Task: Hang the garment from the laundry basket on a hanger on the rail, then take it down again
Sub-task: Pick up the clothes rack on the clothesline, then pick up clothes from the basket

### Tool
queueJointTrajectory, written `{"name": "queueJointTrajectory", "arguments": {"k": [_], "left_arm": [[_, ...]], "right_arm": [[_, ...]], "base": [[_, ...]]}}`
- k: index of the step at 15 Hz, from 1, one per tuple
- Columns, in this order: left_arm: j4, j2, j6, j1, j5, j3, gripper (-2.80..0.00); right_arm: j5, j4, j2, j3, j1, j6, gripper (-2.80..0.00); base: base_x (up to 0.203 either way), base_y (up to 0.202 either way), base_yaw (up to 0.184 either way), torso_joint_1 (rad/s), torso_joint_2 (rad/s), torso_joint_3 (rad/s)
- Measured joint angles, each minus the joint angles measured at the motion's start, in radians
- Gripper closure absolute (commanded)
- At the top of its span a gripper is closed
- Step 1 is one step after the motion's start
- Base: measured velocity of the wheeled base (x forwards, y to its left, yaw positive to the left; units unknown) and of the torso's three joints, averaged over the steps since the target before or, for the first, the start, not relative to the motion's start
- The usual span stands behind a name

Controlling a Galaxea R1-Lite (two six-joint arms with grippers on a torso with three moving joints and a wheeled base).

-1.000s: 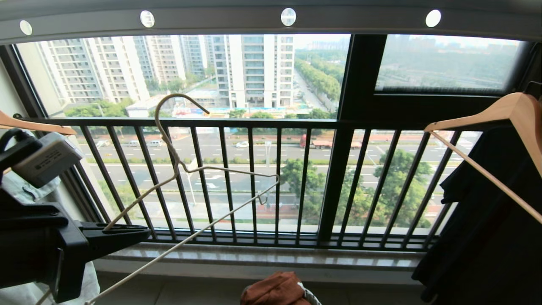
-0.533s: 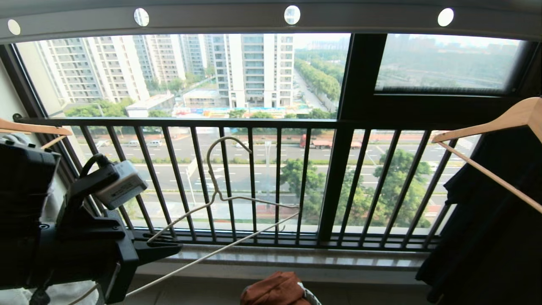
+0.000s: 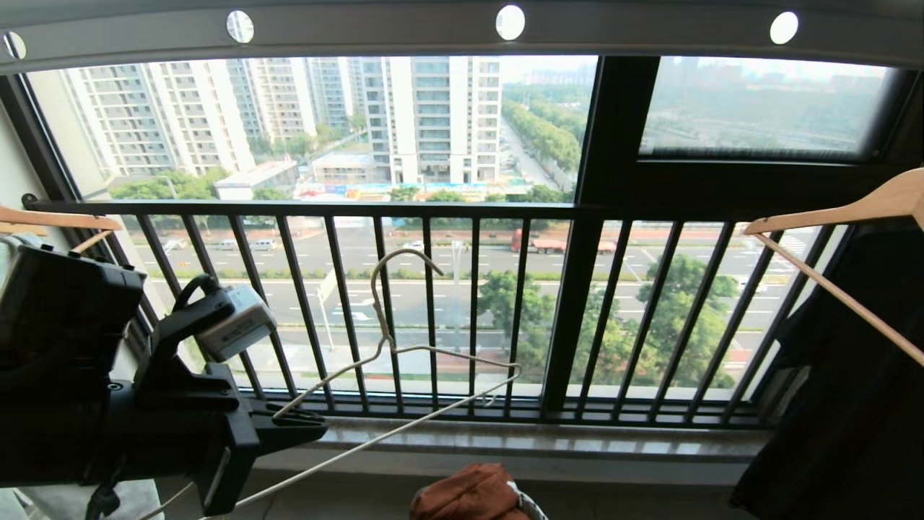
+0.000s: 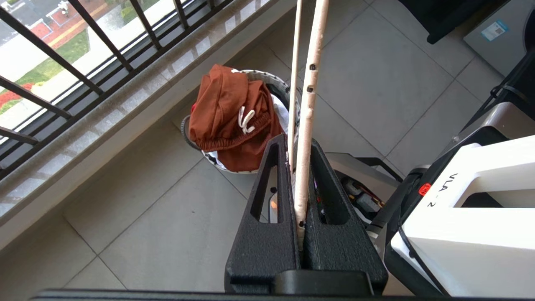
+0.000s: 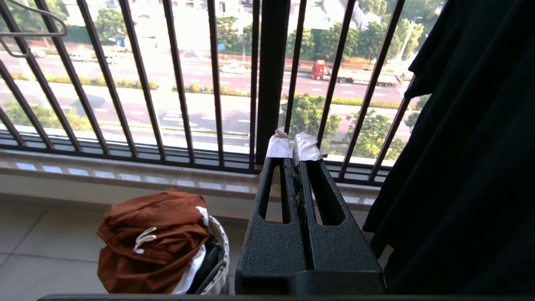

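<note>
My left gripper (image 3: 312,426) (image 4: 295,144) is at the lower left, shut on one arm of the thin cream wire hanger (image 3: 404,347) (image 4: 308,96). The hanger tilts up to the right in front of the railing, its hook free in the air well below the grey rail (image 3: 375,29) with round holes. The rust-brown garment (image 3: 469,495) (image 4: 234,108) (image 5: 154,238) lies bunched on top of the laundry basket (image 4: 273,81) (image 5: 219,246) on the floor below. My right gripper (image 5: 293,147) is shut and empty, higher than the basket and to its right, out of the head view.
A black railing (image 3: 433,211) of vertical bars and a stone sill (image 3: 505,440) close off the front. Wooden hangers hang at the left (image 3: 58,218) and the right (image 3: 837,213), the right one carrying a black garment (image 3: 844,404). My own base (image 4: 468,209) stands on the near side of the basket.
My left arm has carried the hanger to the right and lower; its hook has dropped from above the railing's top bar to below it. The grip is unchanged.
</note>
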Motion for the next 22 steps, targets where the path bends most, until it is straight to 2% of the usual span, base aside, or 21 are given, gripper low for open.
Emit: {"name": "queueJointTrajectory", "arguments": {"k": [3, 7, 18, 22], "left_arm": [[-0.060, 0.032, 0.002, 0.000, -0.018, 0.004, 0.00], [-0.085, 0.062, 0.009, -0.010, -0.018, 0.002, 0.00], [-0.088, 0.066, 0.009, -0.011, -0.018, 0.002, 0.00], [-0.088, 0.064, 0.009, -0.011, -0.018, 0.002, 0.00]], "right_arm": [[0.000, 0.000, 0.000, 0.000, 0.000, 0.000, 0.00], [0.001, 0.000, 0.000, 0.000, 0.000, -0.004, 0.00], [0.000, 0.000, 0.000, 0.000, 0.000, -0.001, 0.00], [0.000, 0.000, 0.000, 0.000, 0.000, -0.001, 0.00]], "base": [[0.000, 0.000, 0.000, 0.000, 0.00, 0.000], [0.000, 0.000, 0.000, 0.000, 0.00, 0.000], [0.000, 0.000, 0.000, 0.000, 0.00, 0.000], [0.000, 0.000, 0.000, -0.123, 0.27, 0.145]]}}
